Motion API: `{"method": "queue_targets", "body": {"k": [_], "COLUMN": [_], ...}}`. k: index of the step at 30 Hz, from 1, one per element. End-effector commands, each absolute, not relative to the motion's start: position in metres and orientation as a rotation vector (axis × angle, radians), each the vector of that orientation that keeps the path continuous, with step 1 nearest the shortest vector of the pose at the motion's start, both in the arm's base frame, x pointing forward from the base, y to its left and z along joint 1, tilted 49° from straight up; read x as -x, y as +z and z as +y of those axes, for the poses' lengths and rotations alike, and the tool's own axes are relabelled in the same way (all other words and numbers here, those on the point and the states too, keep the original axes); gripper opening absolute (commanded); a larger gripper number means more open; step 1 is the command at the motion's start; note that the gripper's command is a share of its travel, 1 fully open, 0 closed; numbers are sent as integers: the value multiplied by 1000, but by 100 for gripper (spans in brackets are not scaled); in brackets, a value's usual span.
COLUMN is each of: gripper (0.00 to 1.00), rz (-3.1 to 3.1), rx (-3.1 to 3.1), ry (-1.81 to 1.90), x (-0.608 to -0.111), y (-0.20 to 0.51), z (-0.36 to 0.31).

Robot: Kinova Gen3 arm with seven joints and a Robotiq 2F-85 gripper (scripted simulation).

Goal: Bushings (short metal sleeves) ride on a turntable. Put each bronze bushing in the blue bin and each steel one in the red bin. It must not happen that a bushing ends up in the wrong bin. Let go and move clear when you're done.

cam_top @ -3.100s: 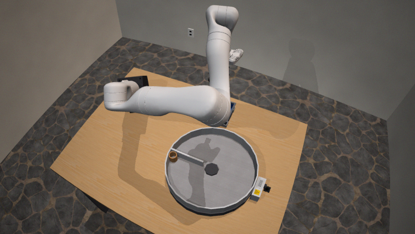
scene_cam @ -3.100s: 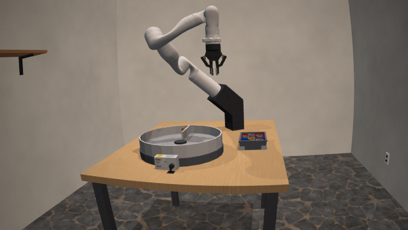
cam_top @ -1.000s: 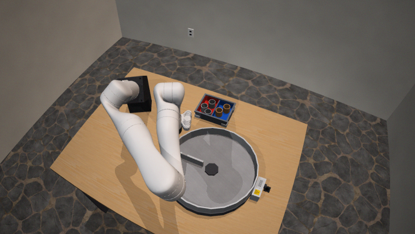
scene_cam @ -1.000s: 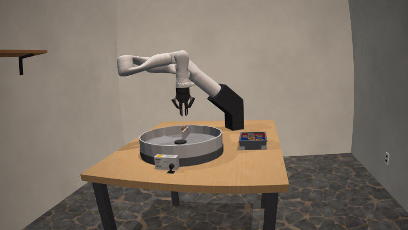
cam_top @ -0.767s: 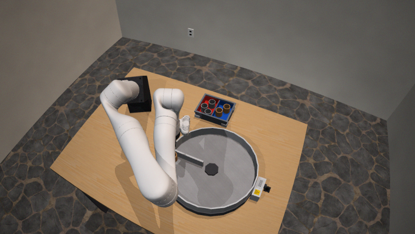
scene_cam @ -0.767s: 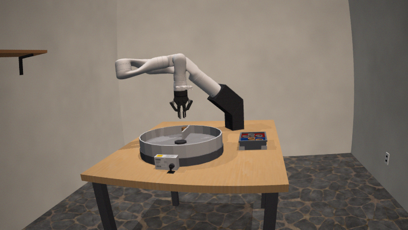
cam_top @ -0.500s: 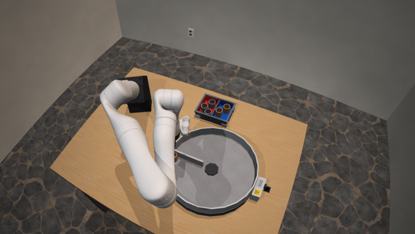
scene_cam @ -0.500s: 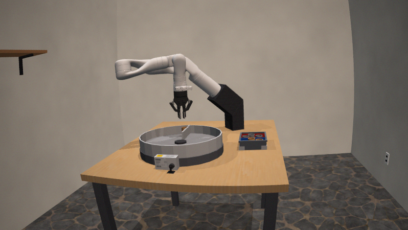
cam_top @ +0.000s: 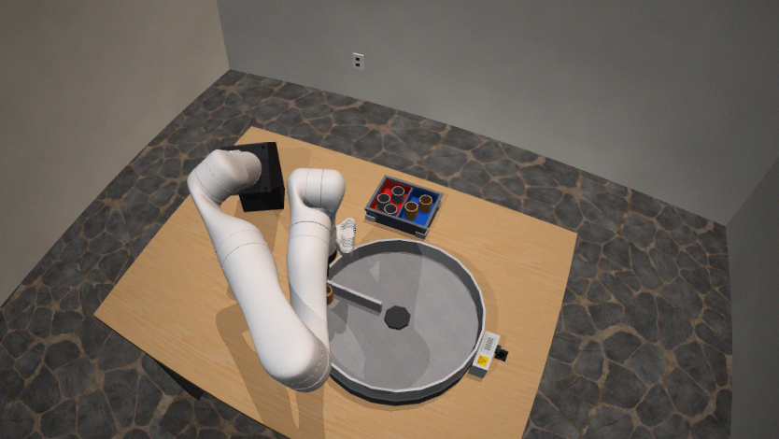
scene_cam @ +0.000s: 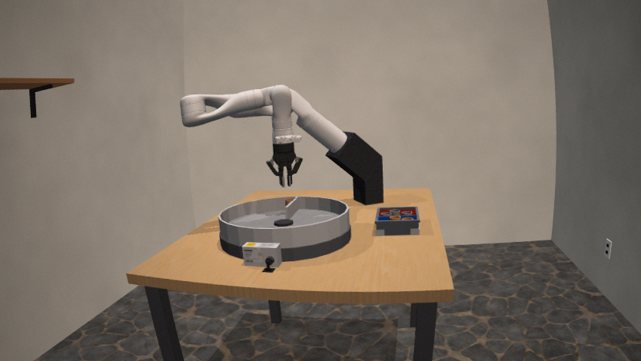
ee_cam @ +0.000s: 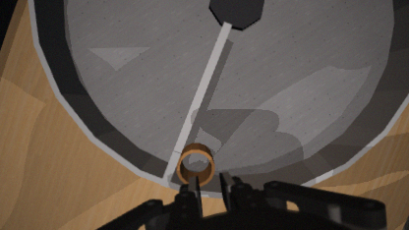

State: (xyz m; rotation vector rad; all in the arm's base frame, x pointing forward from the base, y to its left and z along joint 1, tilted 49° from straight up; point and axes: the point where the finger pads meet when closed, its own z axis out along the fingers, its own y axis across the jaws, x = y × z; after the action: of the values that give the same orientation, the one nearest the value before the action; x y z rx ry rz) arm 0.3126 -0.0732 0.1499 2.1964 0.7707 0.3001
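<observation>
One bronze bushing [ee_cam: 196, 164] stands upright on the grey turntable [cam_top: 405, 316], at its rim beside the thin radial bar [ee_cam: 202, 93]. It also shows in the top view [cam_top: 329, 294], half hidden by my arm, and in the exterior view [scene_cam: 289, 202]. My gripper [scene_cam: 285, 181] hangs above it, pointing down, with its fingers a little apart and nothing between them. The two-part bin [cam_top: 403, 205] holds three steel bushings in the red half [cam_top: 389, 199] and two bronze ones in the blue half [cam_top: 418, 206].
The turntable has a raised rim, a black hub [cam_top: 396, 317] and a control box [cam_top: 485, 354] at its edge. The arm's black base [cam_top: 262, 177] stands at the table's back corner. The bin sits beyond the turntable [scene_cam: 397, 215].
</observation>
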Motion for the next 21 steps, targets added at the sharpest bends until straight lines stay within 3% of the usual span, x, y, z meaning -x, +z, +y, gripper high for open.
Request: {"method": "queue_targets", "body": {"k": [1, 21], "gripper": [18, 18], "rz": [808, 784], "rx": [-2171, -2188], "ry": [367, 324], "x": [-314, -320], "y": [150, 140], "z": [-74, -82]}}
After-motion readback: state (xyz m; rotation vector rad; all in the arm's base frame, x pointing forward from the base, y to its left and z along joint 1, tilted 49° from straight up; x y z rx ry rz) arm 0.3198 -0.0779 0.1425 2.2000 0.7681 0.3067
